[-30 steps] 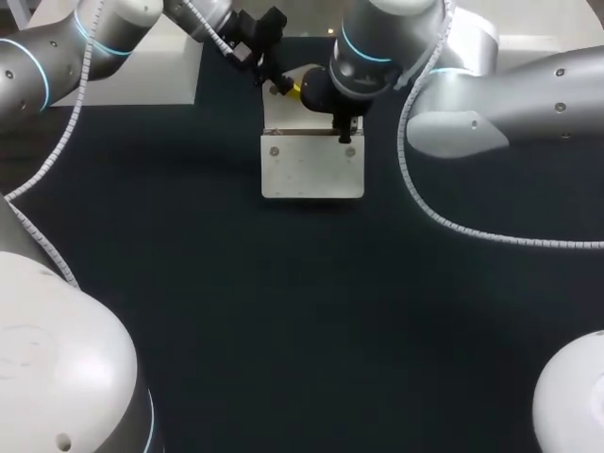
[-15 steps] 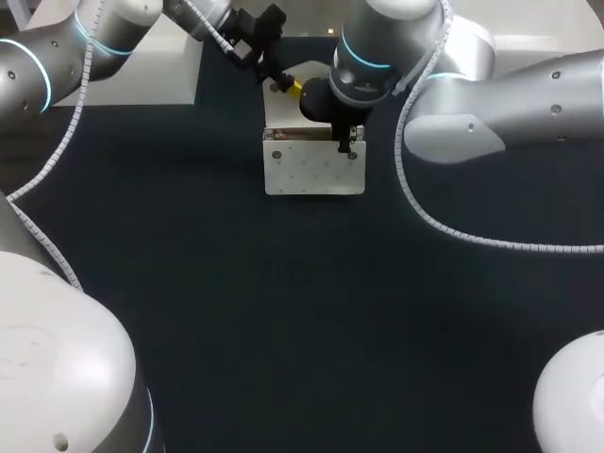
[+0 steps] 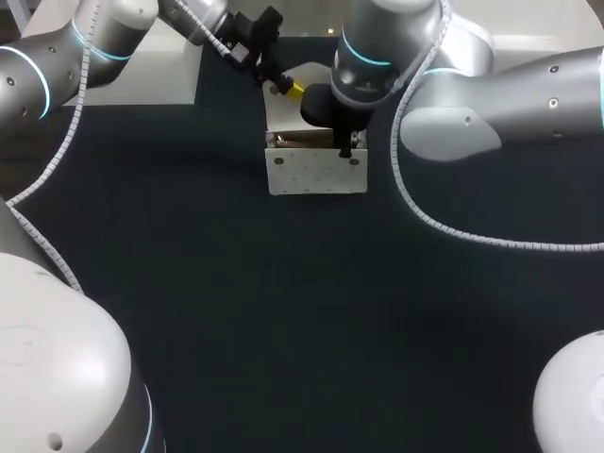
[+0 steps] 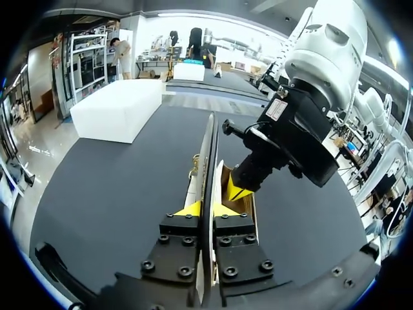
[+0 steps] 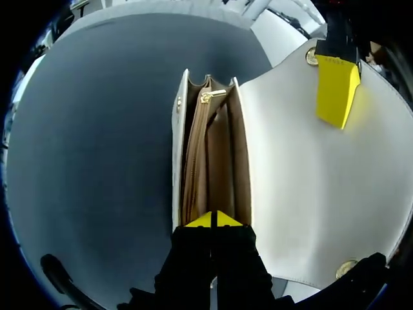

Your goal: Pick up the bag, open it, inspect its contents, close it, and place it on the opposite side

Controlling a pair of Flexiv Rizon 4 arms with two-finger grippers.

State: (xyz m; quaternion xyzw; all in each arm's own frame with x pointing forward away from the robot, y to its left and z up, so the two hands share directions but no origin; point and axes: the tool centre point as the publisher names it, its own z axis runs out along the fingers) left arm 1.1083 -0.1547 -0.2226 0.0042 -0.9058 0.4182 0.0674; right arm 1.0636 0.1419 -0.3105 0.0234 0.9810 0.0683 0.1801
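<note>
A white leather flap bag (image 3: 316, 175) stands upright and open at the far middle of the dark surface (image 3: 283, 311), its tan lining (image 5: 219, 161) and gold zip pull (image 5: 206, 97) exposed. The left gripper (image 4: 205, 210), jaws narrow, pinches the edge of the raised flap (image 5: 303, 181) from both sides. The right gripper (image 5: 213, 219), jaws almost together, reaches in at one end of the bag's mouth, looking straight down into the opening.
</note>
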